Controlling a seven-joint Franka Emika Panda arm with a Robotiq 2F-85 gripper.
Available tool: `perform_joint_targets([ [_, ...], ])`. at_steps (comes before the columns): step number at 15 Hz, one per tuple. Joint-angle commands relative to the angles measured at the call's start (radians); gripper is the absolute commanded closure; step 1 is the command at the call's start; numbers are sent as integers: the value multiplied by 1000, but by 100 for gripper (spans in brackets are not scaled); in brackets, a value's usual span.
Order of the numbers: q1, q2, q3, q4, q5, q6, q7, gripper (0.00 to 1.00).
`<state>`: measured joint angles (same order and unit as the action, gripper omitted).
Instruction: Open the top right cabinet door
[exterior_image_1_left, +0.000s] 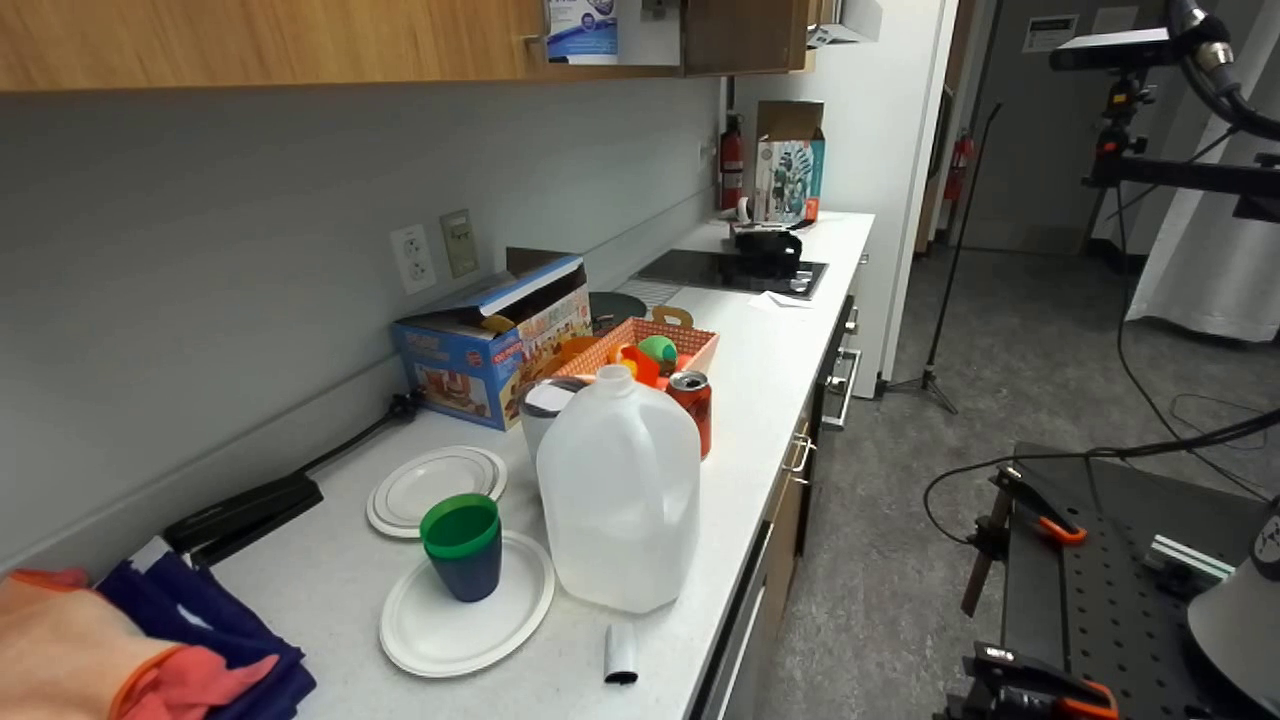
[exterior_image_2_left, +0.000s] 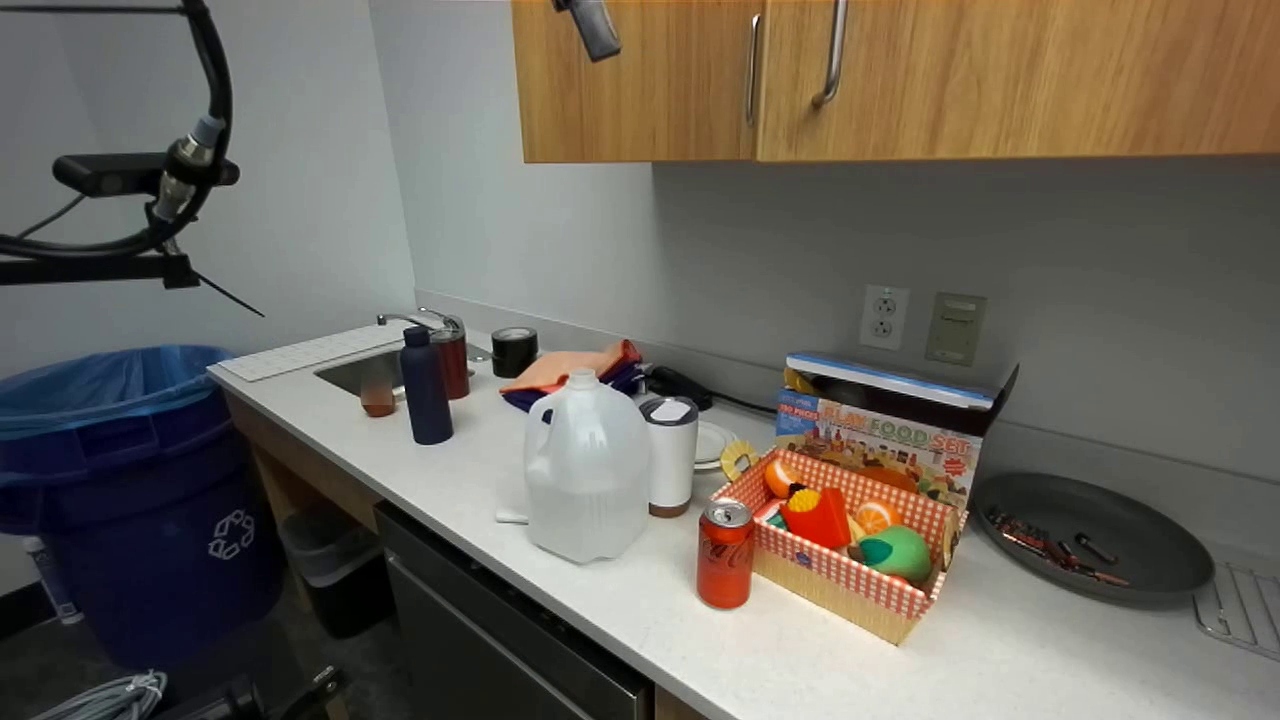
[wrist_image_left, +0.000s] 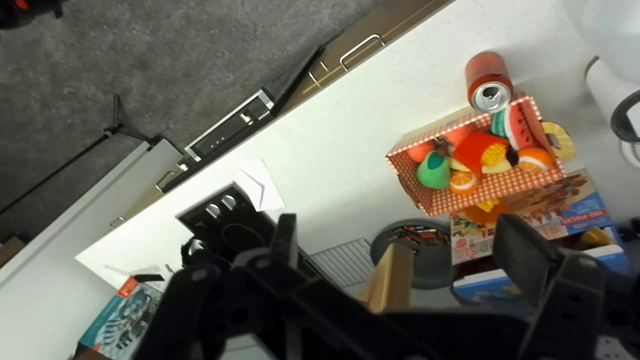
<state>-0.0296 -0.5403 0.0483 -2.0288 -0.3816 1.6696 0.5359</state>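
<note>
- A matt grey wall backs a smooth white table.
- The door, a flat wood panel, stands swung out at the mouth of its cabinet in an exterior view; its slim metal handle shows in an exterior view.
- The tool is spread wide in the wrist view, a pale wood corner showing in between.
- Translucent plastic jug, cylindrical red can and gingham basket stand on the table.
</note>
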Motion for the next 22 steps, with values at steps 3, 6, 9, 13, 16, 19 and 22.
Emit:
perform_joint_targets([
  [3,-10,-31,-6,-47,9,257,-135,0],
  [6,-15,-32,-11,-69,31,377,-162,0],
  [9,-18,-32,-15,-92,53,469,-168,0],
  [13,-43,-32,-5,-121,49,593,-148,0],
  [16,-102,-29,18,-149,-32,730,-133,0],
  [19,-157,-36,44,-179,-92,824,-113,0],
  [22,-250,-57,106,-204,-194,863,-29,0],
])
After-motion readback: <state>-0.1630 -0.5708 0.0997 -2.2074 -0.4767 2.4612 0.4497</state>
